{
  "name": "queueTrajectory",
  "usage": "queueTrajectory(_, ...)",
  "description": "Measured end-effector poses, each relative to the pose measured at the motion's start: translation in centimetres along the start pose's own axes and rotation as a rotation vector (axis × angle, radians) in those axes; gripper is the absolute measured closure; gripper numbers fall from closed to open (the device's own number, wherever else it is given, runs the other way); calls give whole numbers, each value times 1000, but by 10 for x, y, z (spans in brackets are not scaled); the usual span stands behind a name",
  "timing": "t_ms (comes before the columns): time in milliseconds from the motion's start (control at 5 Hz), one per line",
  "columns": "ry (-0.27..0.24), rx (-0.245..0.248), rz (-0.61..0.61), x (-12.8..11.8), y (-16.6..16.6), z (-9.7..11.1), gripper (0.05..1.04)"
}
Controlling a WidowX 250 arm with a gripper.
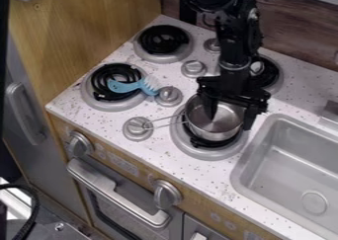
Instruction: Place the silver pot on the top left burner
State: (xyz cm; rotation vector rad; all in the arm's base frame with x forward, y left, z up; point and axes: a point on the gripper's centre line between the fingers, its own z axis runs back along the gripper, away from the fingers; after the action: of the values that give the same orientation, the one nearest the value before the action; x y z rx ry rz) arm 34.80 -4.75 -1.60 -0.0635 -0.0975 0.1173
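Taking the pot as the middle of a clock face, the worktop (165,157) spreads around it, white with dark specks. The grey sink (290,170) is set into it at 4 o'clock, its round drain near the basin's lower part. At about 7:30, below the front edge, is the oven door (102,204) with its long pale handle.

The black arm (232,46) comes down from 12 o'clock. Of the four burners, the top left one (163,58) lies at 11 o'clock, another (96,100) at 10, a third (280,81) at 1, partly behind the arm, and the fourth (208,154) right under the pot.

The gripper (230,123) is open at the pot's right-hand wall, its fingers apart: one points down inside the pot, the other hangs outside the rim at 3 o'clock. Whether either touches the metal I cannot tell. The silver pot (214,133) sits upright on that fourth burner, its wire handle pointing to 9 o'clock, the end over or beside a knob (138,128).

A blue brush (123,87) lies across the burner at 10 o'clock, one end close to a second knob (169,96). Two more knobs stand towards 12, and two front knobs at 7 and about 8:30.
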Motion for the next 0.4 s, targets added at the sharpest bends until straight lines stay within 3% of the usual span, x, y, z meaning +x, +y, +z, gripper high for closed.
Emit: queueTrajectory(400,57,57,-13,-7,2,-36,83)
